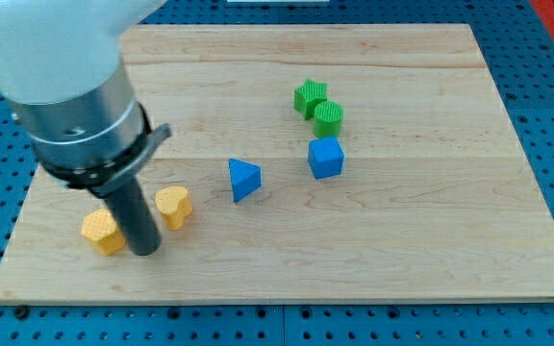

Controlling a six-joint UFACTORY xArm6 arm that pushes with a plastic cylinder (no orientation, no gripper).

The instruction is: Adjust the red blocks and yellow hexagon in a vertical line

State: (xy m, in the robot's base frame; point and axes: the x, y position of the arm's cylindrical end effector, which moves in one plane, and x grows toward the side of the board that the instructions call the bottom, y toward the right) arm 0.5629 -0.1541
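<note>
No red blocks are visible anywhere on the wooden board [402,269], so the vertical line seems not yet begun. The arm carries no gripper, only the rod. The tip [145,251] stands between the yellow hexagon [101,232] and the yellow heart block [173,206], apparently touching the hexagon.

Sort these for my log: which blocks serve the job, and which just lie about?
Job: yellow hexagon, at the view's left of my tip; no red blocks show.
Lying about: yellow heart, blue triangle, blue cube, green star, green cylinder.
</note>
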